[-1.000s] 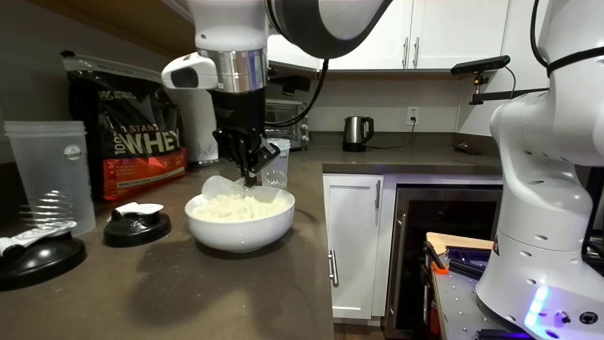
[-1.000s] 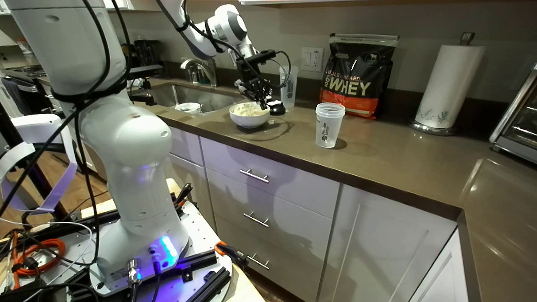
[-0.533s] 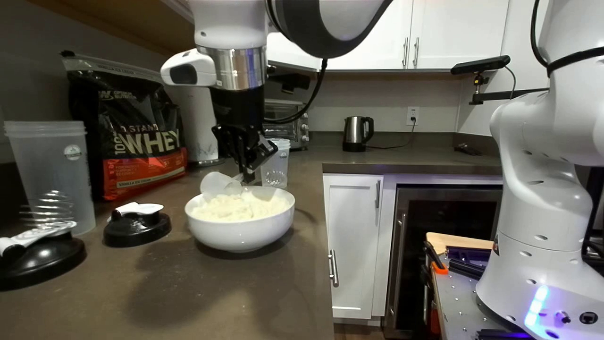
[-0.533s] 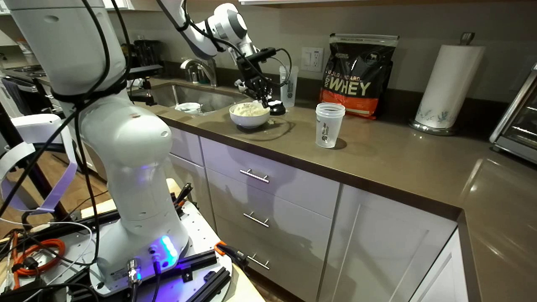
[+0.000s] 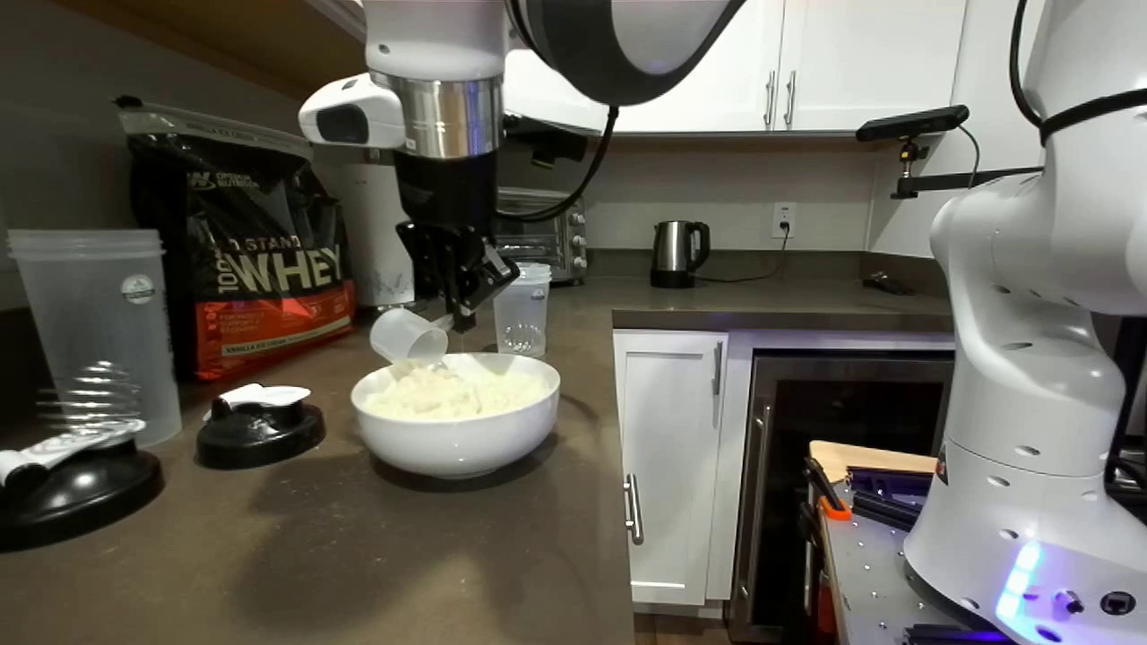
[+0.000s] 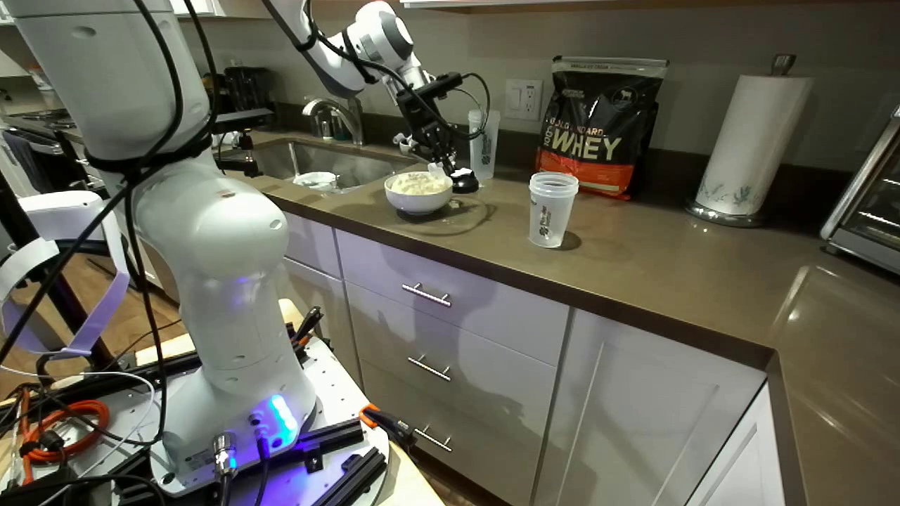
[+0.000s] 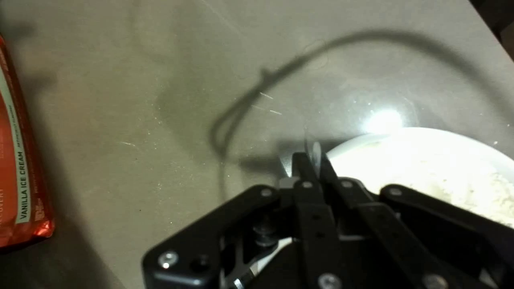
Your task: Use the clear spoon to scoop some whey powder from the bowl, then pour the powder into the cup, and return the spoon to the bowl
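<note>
Clear spoon [image 5: 405,337] juts tilted from between my fingers [image 5: 463,320], which clench it; whey powder [image 5: 455,395] lies heaped below them in the bowl [image 5: 457,447], and the cup [image 6: 550,214] stands upright, well apart from my fingers.

The wrist view crops the bowl [image 7: 474,145] and bag [image 7: 18,172]. There, the gripper [image 7: 313,163] obscures most of the clear spoon [image 7: 317,151].

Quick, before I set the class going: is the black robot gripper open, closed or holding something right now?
Black two-fingered gripper: closed, holding the small, translucent whitish plastic scoop.
</note>
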`<state>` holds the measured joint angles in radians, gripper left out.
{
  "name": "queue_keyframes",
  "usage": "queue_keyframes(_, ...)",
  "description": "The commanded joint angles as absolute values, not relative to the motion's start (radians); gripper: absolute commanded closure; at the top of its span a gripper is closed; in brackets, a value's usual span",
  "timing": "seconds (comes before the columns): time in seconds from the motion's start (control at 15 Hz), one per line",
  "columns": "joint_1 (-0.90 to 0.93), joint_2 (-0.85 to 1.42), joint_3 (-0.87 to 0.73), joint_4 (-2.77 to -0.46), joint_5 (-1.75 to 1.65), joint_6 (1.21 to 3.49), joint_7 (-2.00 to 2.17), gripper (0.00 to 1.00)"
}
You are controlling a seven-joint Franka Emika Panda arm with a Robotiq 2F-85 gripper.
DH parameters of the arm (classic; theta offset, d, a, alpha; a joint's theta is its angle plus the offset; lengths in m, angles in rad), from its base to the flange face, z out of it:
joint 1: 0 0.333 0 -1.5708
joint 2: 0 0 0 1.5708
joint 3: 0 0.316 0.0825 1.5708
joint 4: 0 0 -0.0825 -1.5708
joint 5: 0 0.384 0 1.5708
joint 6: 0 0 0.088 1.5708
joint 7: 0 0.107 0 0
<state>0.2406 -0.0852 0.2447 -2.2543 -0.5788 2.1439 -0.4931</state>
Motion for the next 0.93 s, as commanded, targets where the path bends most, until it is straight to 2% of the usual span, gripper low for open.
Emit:
queue_keyframes(0.0,0.243,-0.108,0.253,-2.291,-0.668,2.184,-0.407,0.99)
queue_keyframes(0.87,0.259,-0.078,0.265,-2.281,-0.663,2.152,-0.402,0.99)
